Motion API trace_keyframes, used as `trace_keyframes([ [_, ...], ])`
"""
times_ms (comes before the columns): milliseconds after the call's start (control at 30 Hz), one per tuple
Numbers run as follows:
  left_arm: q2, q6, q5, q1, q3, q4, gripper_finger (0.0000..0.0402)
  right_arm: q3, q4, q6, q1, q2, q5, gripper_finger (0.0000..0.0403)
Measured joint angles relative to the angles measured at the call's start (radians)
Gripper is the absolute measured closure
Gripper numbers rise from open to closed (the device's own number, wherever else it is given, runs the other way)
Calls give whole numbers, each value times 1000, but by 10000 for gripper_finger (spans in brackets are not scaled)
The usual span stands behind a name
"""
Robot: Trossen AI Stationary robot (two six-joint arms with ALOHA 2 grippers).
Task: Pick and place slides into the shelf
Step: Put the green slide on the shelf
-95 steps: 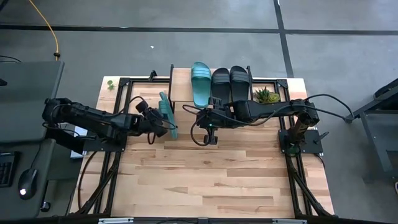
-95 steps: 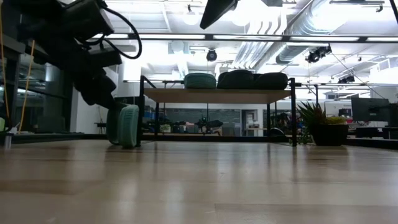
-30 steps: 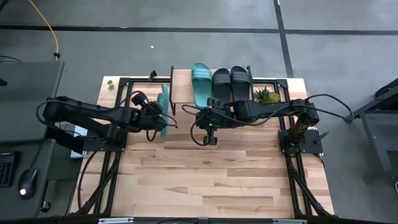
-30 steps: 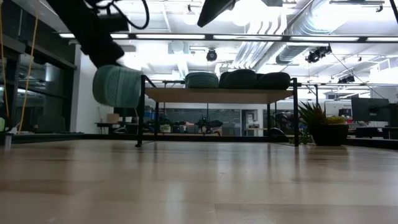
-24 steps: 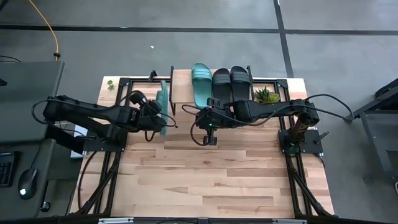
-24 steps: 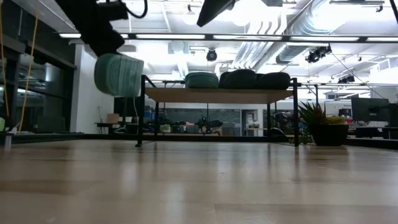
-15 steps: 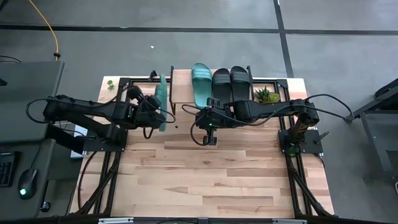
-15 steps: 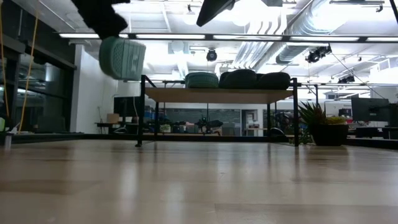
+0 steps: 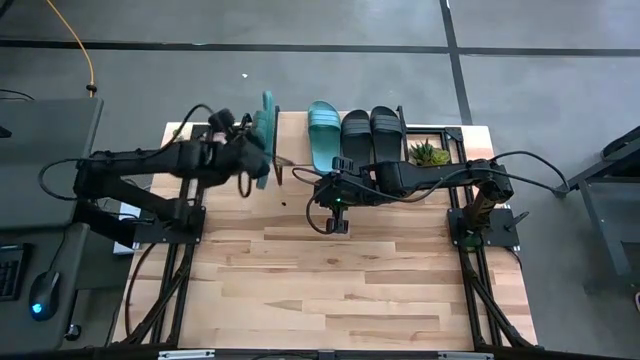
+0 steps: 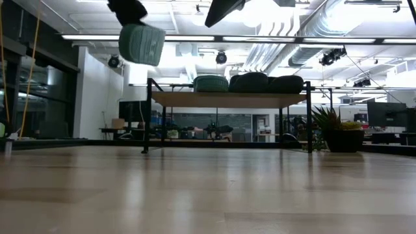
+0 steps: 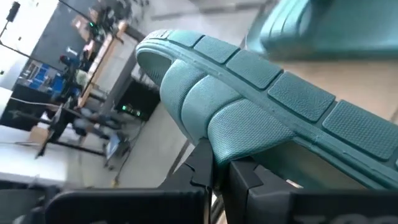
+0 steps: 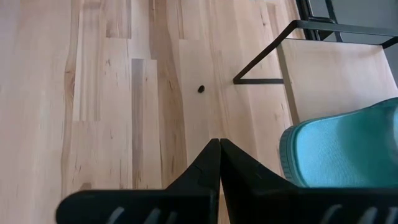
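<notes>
The left gripper (image 9: pixel 256 148) holds a teal slide (image 9: pixel 264 138) in closed jaws, lifted above the shelf's (image 9: pixel 292 135) left edge. The right gripper (image 9: pixel 338 213) hangs closed, empty, near the shelf's front edge.

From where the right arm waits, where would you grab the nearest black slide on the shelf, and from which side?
Grip the black slide by its heel end, coming from the table side where the right gripper waits. It lies flat on the shelf, wedged between two slides, so only that end looks free.
</notes>
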Motion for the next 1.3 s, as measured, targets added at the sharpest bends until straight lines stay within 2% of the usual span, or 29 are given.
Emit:
trace_keyframes([
  [267,178,168,35,150,163,-11,401,0,-5,3,0,0,0,403],
  [467,300,188,67,179,311,-60,401,0,-61,61,4,0,16,403],
  [767,473,212,64,179,512,-197,401,0,-170,151,75,0,143,403],
  [1000,532,206,68,201,554,-221,401,0,-299,274,143,-2,258,403],
  [1200,546,202,79,269,554,-256,401,0,-450,432,201,-4,337,403],
  [1300,547,198,96,301,554,-278,401,0,-499,489,221,-5,344,403],
])
